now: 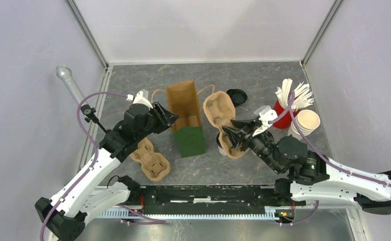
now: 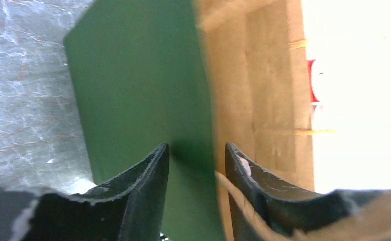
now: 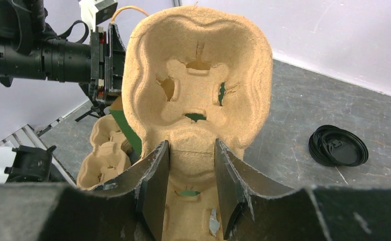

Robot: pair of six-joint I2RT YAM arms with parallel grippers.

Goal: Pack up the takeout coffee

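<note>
Spare pulp carrier (image 1: 151, 159) lies on the surface, sockets empty. Left jaws stand parted astride the rim of the open paper bag (image 1: 186, 118), pinching nothing; no cup seen inside. Right jaws are clamped on a second pulp carrier (image 1: 218, 108), tilted up and empty — the dark shape beneath may be a lidded coffee cup (image 1: 219, 144), uncertain. Packing judged barely begun.

Bag (image 1: 186, 118) stands mid-table, mouth open, so we get in from above. Just right of it, the tray (image 1: 218, 108) in the right gripper (image 1: 232, 133) blocks, w/ only a narrow gap btwn. Second tray (image 1: 151, 159) lies front-left. Lids (image 1: 237, 95) lie at the back, just right of centre; red cup (image 1: 283, 113) and cup stack (image 1: 306, 122) crowd the far right.
</note>
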